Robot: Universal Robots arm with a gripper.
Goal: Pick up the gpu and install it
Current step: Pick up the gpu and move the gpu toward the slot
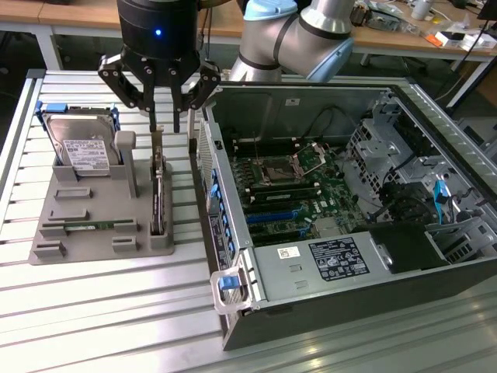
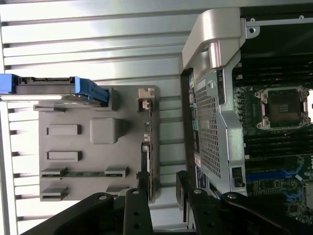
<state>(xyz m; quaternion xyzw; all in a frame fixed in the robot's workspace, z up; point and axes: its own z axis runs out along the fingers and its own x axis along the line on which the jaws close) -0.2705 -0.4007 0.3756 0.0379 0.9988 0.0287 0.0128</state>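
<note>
The gpu (image 1: 158, 190) stands on its long edge in a slot of the grey holder (image 1: 93, 203), a slim card with its silver bracket end toward the far side. My gripper (image 1: 165, 123) hangs above the card's middle, open, one finger on each side of the card's top edge. In the wrist view the gpu (image 2: 150, 147) runs between my fingers (image 2: 137, 208), closer to one finger than the other, and my gripper (image 2: 159, 198) holds nothing. I cannot tell whether a finger touches the card.
A silver hard drive in a blue frame (image 1: 81, 148) stands at the holder's far end, and a green memory stick (image 1: 89, 226) lies near its front. The open computer case (image 1: 233, 155) sits close beside the holder, with motherboard, CPU socket (image 2: 283, 107) and blue slots (image 1: 272, 217) exposed.
</note>
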